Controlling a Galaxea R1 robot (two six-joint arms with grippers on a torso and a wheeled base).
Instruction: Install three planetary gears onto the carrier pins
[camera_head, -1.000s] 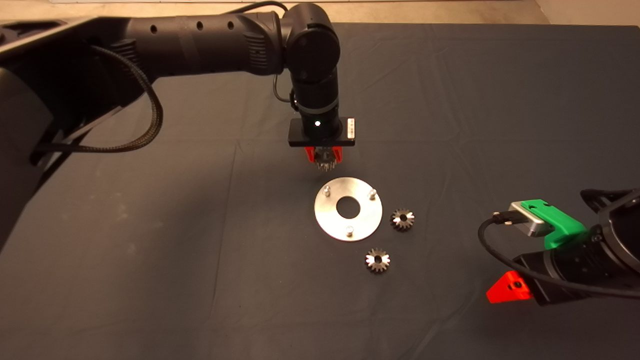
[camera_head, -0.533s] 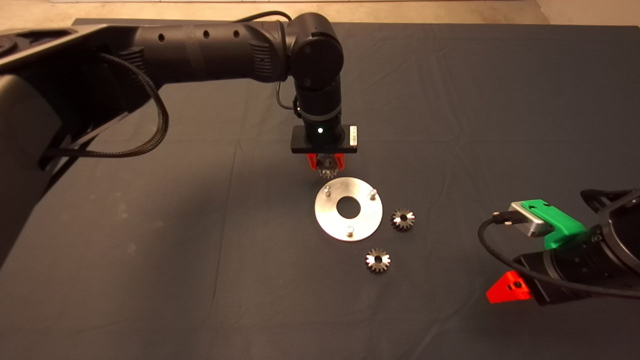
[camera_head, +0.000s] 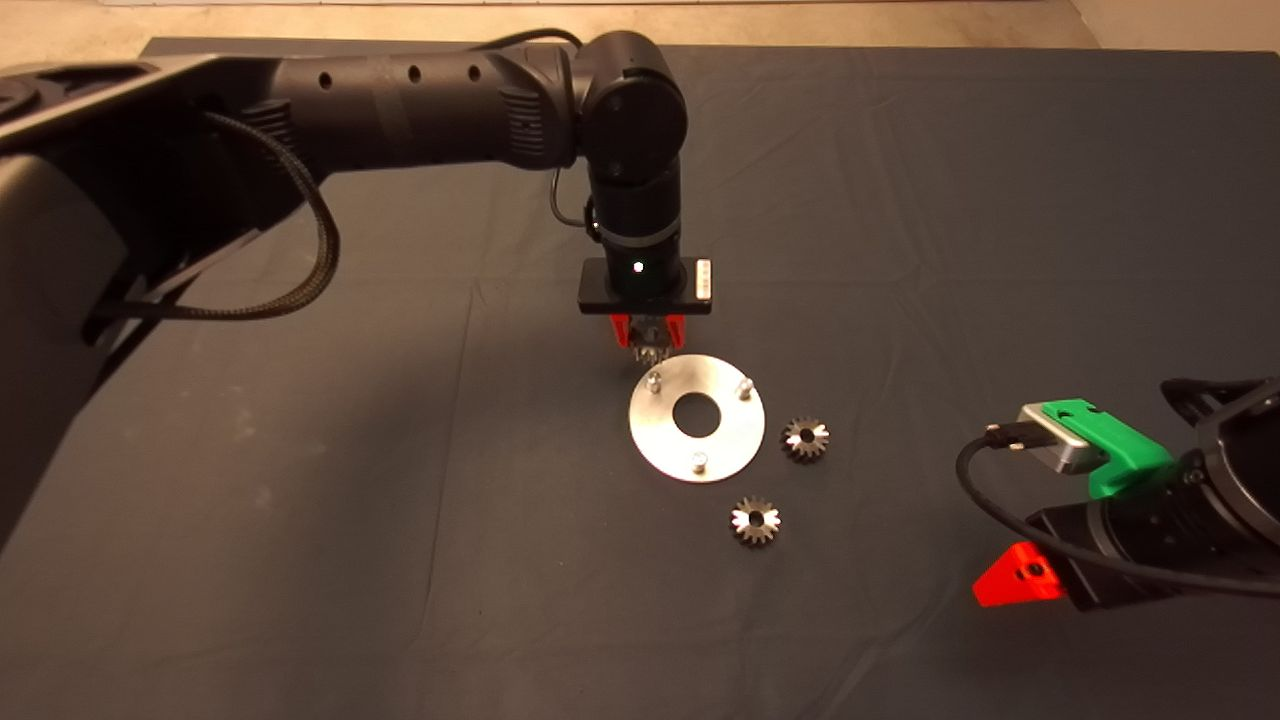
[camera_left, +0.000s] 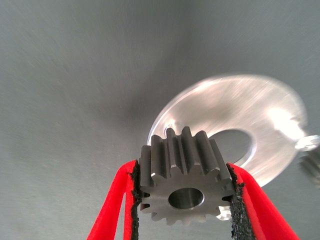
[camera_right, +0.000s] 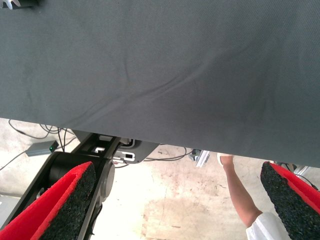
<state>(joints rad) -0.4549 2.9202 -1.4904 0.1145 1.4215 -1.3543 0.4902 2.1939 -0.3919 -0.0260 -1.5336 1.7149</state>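
One gear is clamped in our left hand, just above the disc's far-left pin. Two gears lie beside the disc, mid-tabletop. Right hand parked near the right edge, fingers apart. Risk: bore misses the pin, gear jams tilted.

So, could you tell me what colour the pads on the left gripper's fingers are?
Black pads, seen best in the left wrist view.

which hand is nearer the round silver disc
Left. The left hand hangs just over the round silver disc at its far edge; the right hand waits off by the mat's right edge.
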